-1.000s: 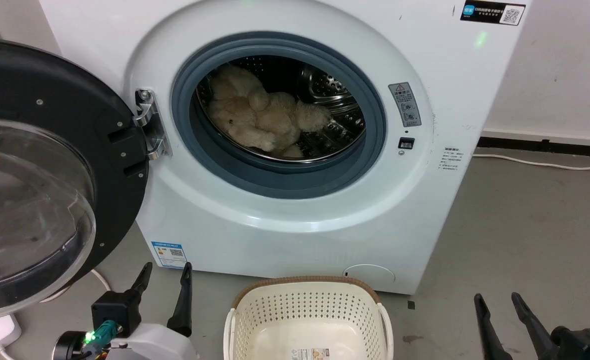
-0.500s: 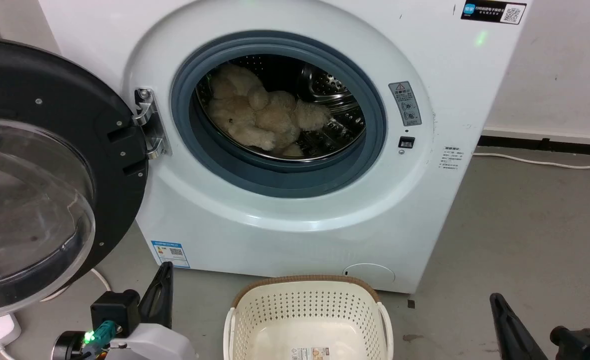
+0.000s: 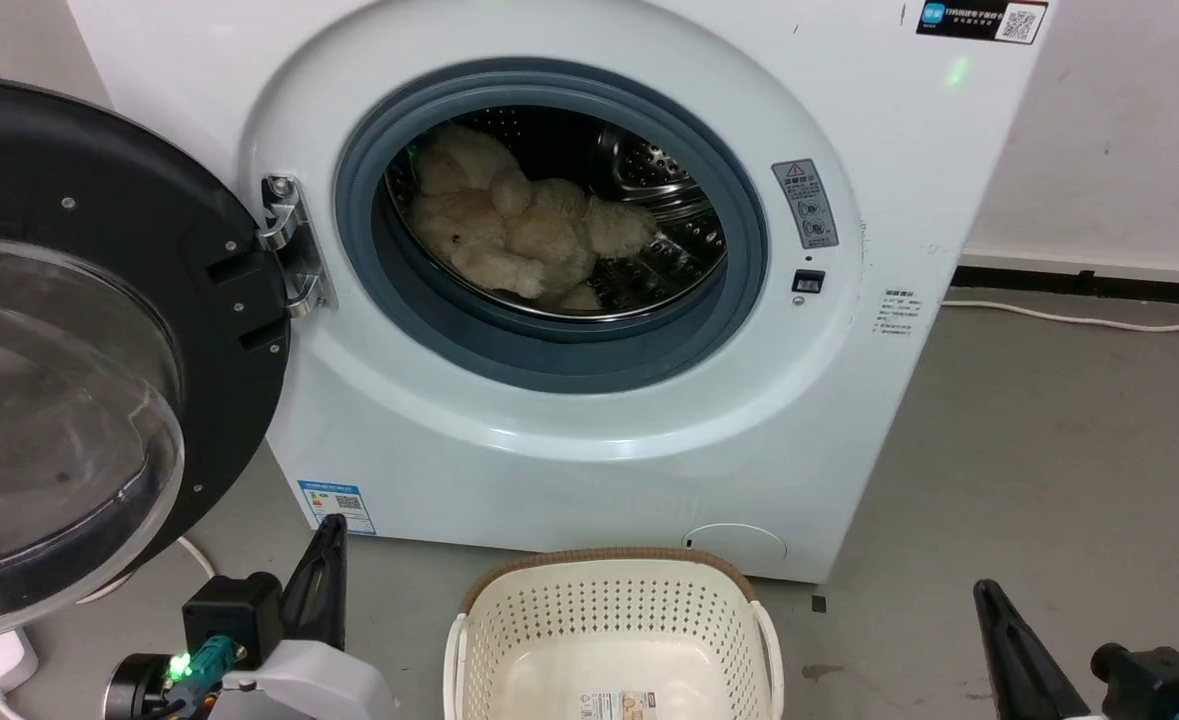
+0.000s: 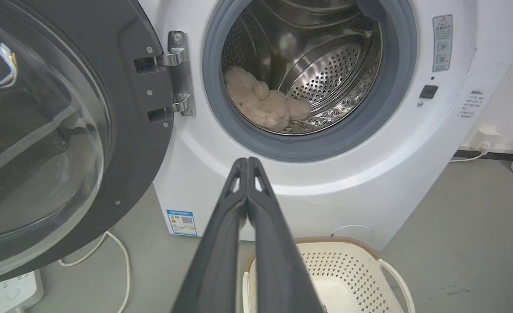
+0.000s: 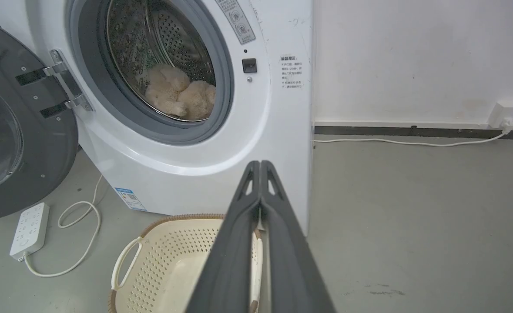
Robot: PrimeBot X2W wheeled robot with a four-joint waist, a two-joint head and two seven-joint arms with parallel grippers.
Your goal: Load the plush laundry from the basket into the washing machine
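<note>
Left hand point(image 4: 247, 161): two dark fingers pressed together, clenched on nothing, held above the floor point(image 3: 1049, 420) to the left of the basket point(image 3: 609, 612); right hand point(image 5: 260, 164): likewise clenched and empty, to the basket's right; basket: cream-white, perforated walls, brown rim, paper label on its bare bottom, standing on the floor just before the washing machine point(image 3: 569, 450); plush laundry point(image 3: 514, 225): cream-beige, long-furred, rounded lobes, lying inside the steel drum point(image 3: 669, 190), lower left; door point(image 3: 99, 210): black-framed, swung open to the left.

White pwr strip point(image 5: 29, 230) on grey floor point(image 5: 413, 217); wall socket point(image 5: 509, 112) w/ cable point(image 5: 413, 143) along baseboard.
</note>
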